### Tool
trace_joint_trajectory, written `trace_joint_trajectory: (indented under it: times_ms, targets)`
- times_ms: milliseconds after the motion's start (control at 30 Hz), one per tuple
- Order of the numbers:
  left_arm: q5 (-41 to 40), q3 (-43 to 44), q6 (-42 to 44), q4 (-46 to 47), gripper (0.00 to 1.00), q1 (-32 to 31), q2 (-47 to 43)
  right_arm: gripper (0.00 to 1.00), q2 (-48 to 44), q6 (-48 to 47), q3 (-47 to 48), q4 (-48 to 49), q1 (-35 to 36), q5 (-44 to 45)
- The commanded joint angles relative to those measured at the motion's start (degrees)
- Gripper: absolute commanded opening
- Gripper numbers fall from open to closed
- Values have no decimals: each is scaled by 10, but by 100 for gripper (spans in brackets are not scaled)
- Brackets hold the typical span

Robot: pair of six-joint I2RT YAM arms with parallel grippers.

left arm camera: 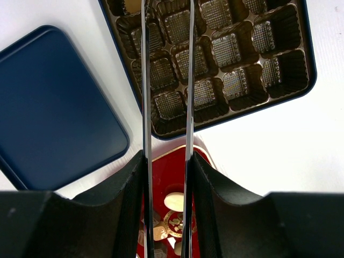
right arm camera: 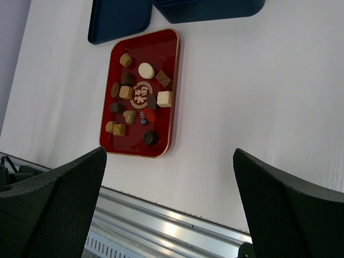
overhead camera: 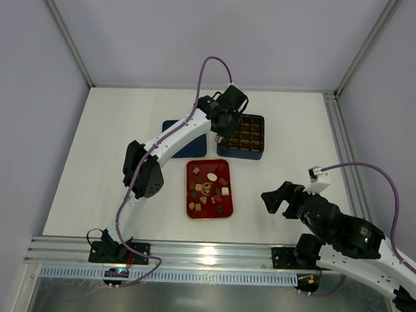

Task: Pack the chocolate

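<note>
Several chocolate pieces (overhead camera: 208,189), dark brown, tan and cream, lie on the red tray (overhead camera: 211,166) at the table's middle. They also show in the right wrist view (right arm camera: 146,70), and a cream one shows in the left wrist view (left arm camera: 174,201). The dark blue box (overhead camera: 253,152) with brown cells stands behind the tray, and all but one of the cells in view (left arm camera: 242,54) look empty. My left gripper (overhead camera: 227,119) hovers over the box's left part. Its thin blades (left arm camera: 167,32) stand apart with nothing between them; the tips are out of frame. My right gripper (overhead camera: 278,198) is wide open and empty, right of the tray (right arm camera: 161,45).
The box's flat blue lid (overhead camera: 187,152) lies left of the box, partly under the left arm; it also shows in the left wrist view (left arm camera: 54,107) and the right wrist view (right arm camera: 115,19). A metal rail (overhead camera: 211,253) runs along the near table edge.
</note>
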Motion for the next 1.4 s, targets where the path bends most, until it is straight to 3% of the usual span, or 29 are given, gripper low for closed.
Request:
trace_joint_trajectory:
  times_ms: [0, 333, 933, 1367]
  targets:
    - [10, 27, 8, 15, 38, 1, -32, 100, 0, 5, 8, 7, 2, 5]
    - [49, -77, -19, 24, 37, -4, -167, 100, 4, 5, 7, 8, 3, 13]
    - [0, -475, -89, 22, 38, -124, -475, 100, 28, 4, -21, 52, 3, 0]
    - [-13, -583, -118, -7, 39, -138, -573, 100, 26, 16, -43, 58, 3, -1]
